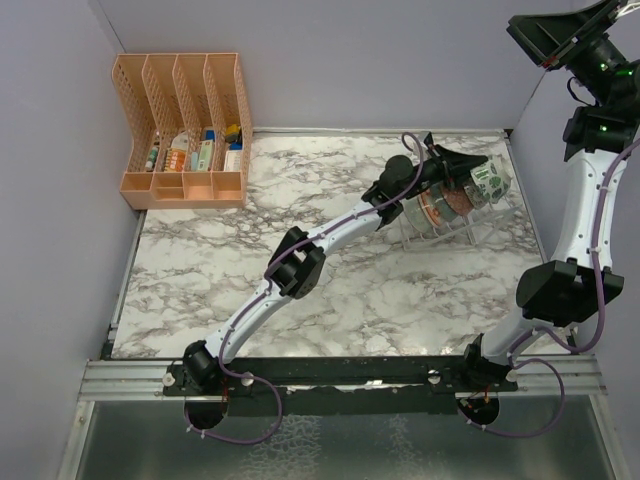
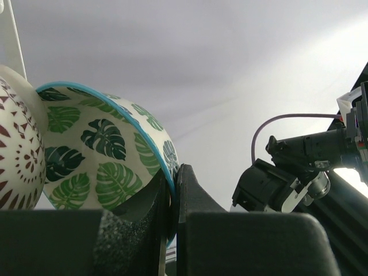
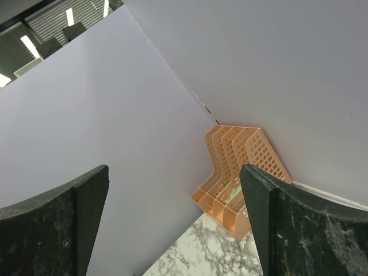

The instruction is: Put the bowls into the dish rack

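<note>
The clear dish rack (image 1: 455,233) stands at the back right of the marble table and holds several bowls on edge. The green-leaf bowl (image 1: 490,181) is at its right end, and a red-orange bowl (image 1: 436,209) sits further left. My left gripper (image 1: 462,172) reaches over the rack. In the left wrist view it (image 2: 172,175) is shut on the blue rim of the green-leaf bowl (image 2: 98,155), which stands next to the red-patterned bowl (image 2: 17,149). My right gripper (image 3: 172,172) is open and empty, raised high at the top right (image 1: 556,35).
An orange four-slot file organizer (image 1: 185,135) with small items stands in the back left corner and also shows in the right wrist view (image 3: 238,167). Grey walls close the left, back and right sides. The right arm (image 2: 293,172) rises close beside the rack.
</note>
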`<state>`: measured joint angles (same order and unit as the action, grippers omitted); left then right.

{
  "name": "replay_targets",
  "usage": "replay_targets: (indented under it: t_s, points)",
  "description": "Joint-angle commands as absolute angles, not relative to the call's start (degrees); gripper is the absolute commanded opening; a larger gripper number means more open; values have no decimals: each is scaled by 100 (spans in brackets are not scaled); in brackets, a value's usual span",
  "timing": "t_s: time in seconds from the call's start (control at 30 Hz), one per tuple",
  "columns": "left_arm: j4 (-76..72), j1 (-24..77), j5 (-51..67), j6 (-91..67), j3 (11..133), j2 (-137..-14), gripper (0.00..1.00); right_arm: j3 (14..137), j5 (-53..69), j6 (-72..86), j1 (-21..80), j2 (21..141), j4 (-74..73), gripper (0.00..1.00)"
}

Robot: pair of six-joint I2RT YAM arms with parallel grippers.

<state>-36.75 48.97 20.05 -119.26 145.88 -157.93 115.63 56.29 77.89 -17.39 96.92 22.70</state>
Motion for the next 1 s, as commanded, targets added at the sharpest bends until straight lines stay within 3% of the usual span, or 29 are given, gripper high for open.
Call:
replay_targets:
  t_s: [0.0,0.97]
  points:
    - [-3381,4832,1919,-12461,14970,-15900,0,11624,5766,7839,-1811,9769,2440,96]
    - [-2920,4713,1547,-12304,15372,-16372,15,11954,5783,7885,-1907,10251,2625,95]
